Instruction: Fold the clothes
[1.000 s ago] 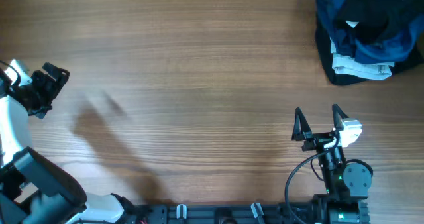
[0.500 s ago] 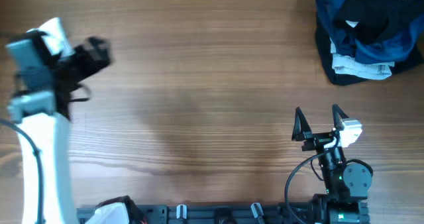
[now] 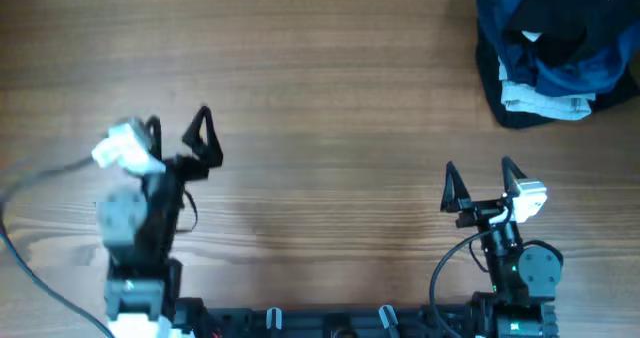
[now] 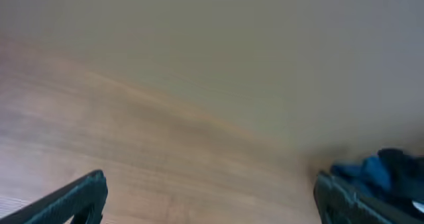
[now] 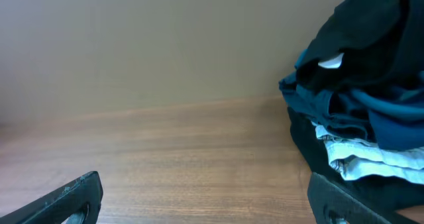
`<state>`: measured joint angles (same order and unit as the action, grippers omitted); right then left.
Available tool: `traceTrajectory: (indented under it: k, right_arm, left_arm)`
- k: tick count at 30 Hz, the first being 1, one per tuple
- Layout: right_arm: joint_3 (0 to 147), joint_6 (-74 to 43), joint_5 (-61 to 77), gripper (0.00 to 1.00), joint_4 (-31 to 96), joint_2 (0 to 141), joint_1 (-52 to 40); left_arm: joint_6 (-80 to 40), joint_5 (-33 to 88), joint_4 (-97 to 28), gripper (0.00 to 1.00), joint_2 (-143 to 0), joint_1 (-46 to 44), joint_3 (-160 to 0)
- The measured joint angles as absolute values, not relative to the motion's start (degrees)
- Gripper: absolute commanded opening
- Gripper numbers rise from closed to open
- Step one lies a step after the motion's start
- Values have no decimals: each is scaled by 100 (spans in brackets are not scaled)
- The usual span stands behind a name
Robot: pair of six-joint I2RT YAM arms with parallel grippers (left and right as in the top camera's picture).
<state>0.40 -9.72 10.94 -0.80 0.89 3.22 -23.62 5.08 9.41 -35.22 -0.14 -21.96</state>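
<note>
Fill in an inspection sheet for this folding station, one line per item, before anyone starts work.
Surface: wooden table, bare across the middle and left.
Job's things: black garment bunched in a pile at the far right corner, not spread or folded.
Clutter: blue garment and white folded piece layered in the same pile.
Grippers: left gripper open and empty, over the table's left side; right gripper open and empty, near its base, short of the pile.
Cables: grey cable loops off the left arm; black cable curves beside the right arm's base.
Surroundings: plain wall behind the table; otherwise nothing seen.
</note>
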Motion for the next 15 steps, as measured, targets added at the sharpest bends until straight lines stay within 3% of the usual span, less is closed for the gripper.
traceTrajectory:
  k: [10,15]
  right_arm:
    - [40,-972,1094,100,-84,82,322]
    - [40,-972,1094,100,-82,78,322]
  left_arm:
    - [-2526,316,902,100,-1503,239,-233]
    - [-2565,196,-95,100,-825,412,-62]
